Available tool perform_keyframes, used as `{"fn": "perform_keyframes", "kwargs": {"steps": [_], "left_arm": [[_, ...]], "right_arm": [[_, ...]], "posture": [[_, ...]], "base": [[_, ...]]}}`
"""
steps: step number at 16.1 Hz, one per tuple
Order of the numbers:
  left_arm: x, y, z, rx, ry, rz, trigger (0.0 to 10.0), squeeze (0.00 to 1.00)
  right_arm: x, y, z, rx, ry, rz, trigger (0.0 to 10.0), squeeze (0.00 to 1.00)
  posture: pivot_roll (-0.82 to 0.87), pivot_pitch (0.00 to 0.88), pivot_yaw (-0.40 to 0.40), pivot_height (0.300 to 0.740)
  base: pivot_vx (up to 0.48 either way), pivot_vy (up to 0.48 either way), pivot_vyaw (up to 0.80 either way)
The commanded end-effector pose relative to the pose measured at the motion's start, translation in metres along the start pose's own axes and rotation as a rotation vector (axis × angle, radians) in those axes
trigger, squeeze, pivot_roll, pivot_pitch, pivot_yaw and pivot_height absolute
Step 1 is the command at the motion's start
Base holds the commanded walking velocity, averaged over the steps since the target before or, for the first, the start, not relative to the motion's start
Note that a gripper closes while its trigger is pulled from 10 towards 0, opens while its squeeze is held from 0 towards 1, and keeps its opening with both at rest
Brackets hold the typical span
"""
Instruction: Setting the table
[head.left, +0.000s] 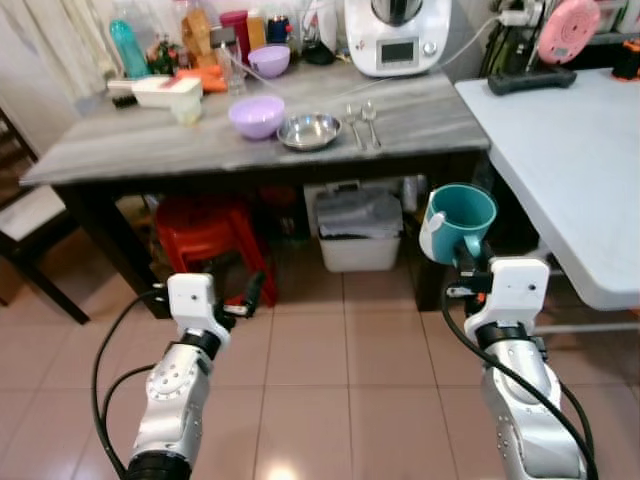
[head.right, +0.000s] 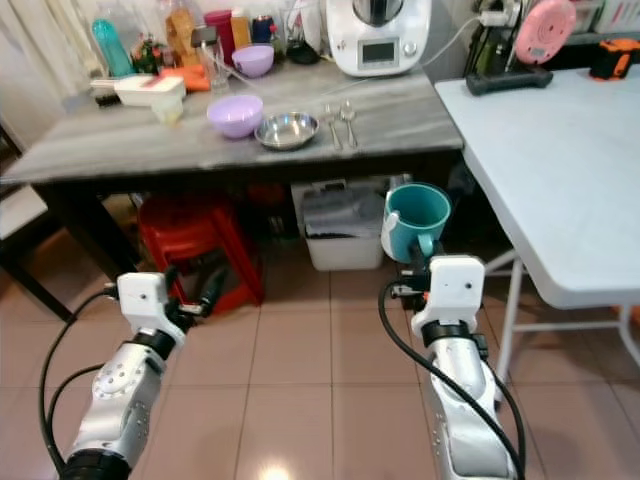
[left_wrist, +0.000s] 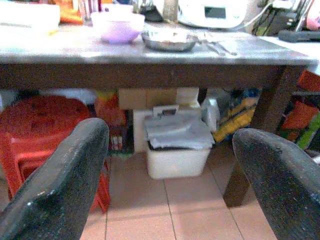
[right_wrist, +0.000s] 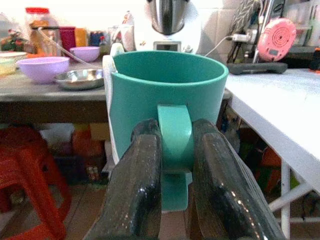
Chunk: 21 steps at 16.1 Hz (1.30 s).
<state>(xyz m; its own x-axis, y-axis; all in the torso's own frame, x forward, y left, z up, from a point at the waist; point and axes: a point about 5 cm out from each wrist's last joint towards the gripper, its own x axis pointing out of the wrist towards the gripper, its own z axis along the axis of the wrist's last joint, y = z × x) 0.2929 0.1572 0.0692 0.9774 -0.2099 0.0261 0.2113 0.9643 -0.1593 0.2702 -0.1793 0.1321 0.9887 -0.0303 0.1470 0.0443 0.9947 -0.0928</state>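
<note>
Right gripper (right_wrist: 175, 165) clamping teal mug (right_wrist: 167, 95)

Counter (head.left: 150, 140) front left: bare strip, open to a tool.
Counter middle: purple bowl (head.left: 257, 115), steel dish (head.left: 309, 131), two spoons (head.left: 362, 125) in a row.
Counter rear: bottles and appliance (head.left: 397, 35) crowd it.
Under counter: red stool (head.left: 205, 235), white bin (head.left: 358, 240) block.
White counter (head.left: 570, 170): near part bare.

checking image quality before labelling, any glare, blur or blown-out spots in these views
Left eye view: sharp, a bright ceiling-light reflection on the floor tiles. Left wrist view: soft overall, the tabletop washed out pale, the left gripper fingers blurred up close. Right wrist view: the teal mug crisp in the right gripper, background hazy.
</note>
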Motion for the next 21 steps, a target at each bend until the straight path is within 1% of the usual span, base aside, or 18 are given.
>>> {"fn": "perform_keyframes", "kwargs": {"steps": [1, 4, 6, 8, 9, 10, 12, 13, 16, 18, 21], "left_arm": [[0.001, -0.004, 0.002, -0.003, -0.005, -0.016, 10.0, 0.0], [-0.003, 0.0, 0.004, 0.003, -0.008, -0.01, 10.0, 0.0], [-0.011, 0.006, 0.003, 0.015, 0.0, 0.006, 10.0, 0.0], [-0.016, 0.009, 0.001, 0.019, 0.008, 0.015, 10.0, 0.0], [-0.017, 0.008, 0.0, 0.018, 0.012, 0.016, 10.0, 0.0], [-0.02, 0.004, -0.003, 0.012, 0.022, -0.001, 10.0, 0.0], [-0.021, -0.001, -0.004, 0.008, 0.028, -0.014, 10.0, 0.0], [-0.017, 0.0, -0.001, 0.013, 0.02, -0.017, 10.0, 0.0], [-0.015, -0.002, 0.001, 0.009, 0.016, -0.019, 10.0, 0.0], [-0.015, -0.003, 0.001, 0.007, 0.017, -0.022, 10.0, 0.0], [-0.014, -0.003, 0.001, 0.006, 0.017, -0.026, 10.0, 0.0]], "right_arm": [[0.0, -0.006, 0.009, -0.018, -0.039, -0.011, 10.0, 0.0], [-0.003, -0.007, 0.007, -0.015, -0.034, -0.02, 10.0, 0.0], [-0.01, -0.004, 0.003, -0.009, -0.016, -0.016, 10.0, 0.0], [-0.016, -0.002, 0.001, -0.007, -0.007, -0.013, 10.0, 0.0], [-0.017, -0.001, 0.0, -0.007, -0.003, -0.012, 10.0, 0.0], [-0.018, 0.0, -0.001, -0.005, 0.001, -0.01, 10.0, 0.0], [-0.018, 0.001, 0.0, -0.003, 0.001, -0.009, 10.0, 0.0], [-0.015, 0.0, 0.001, -0.003, -0.003, -0.013, 10.0, 0.0], [-0.011, -0.004, 0.002, 0.012, 0.0, -0.026, 10.0, 0.0], [-0.01, -0.004, 0.002, 0.013, -0.002, -0.025, 10.0, 0.0], [-0.009, 0.0, 0.002, 0.026, -0.002, -0.018, 10.0, 0.0]], "posture": [[-0.12, 0.0, 0.106, 0.74], [-0.12, 0.0, 0.109, 0.74], [-0.11, 0.0, 0.111, 0.74], [-0.11, 0.0, 0.112, 0.74], [-0.11, 0.0, 0.113, 0.74], [-0.11, 0.0, 0.114, 0.74], [-0.11, 0.0, 0.113, 0.74], [-0.11, 0.0, 0.111, 0.74], [-0.11, 0.0, 0.111, 0.74], [-0.11, 0.0, 0.111, 0.74], [-0.11, 0.0, 0.112, 0.74]], "base": [[0.379, 0.0, 0.0], [0.379, 0.0, 0.29], [0.381, 0.0, 0.21], [0.381, 0.0, 0.0], [0.379, 0.0, 0.0], [0.379, 0.0, 0.44], [0.382, 0.0, 0.44], [0.382, 0.0, 0.4], [0.381, 0.0, 0.0], [0.381, 0.0, 0.0], [0.381, 0.0, -0.8]]}}
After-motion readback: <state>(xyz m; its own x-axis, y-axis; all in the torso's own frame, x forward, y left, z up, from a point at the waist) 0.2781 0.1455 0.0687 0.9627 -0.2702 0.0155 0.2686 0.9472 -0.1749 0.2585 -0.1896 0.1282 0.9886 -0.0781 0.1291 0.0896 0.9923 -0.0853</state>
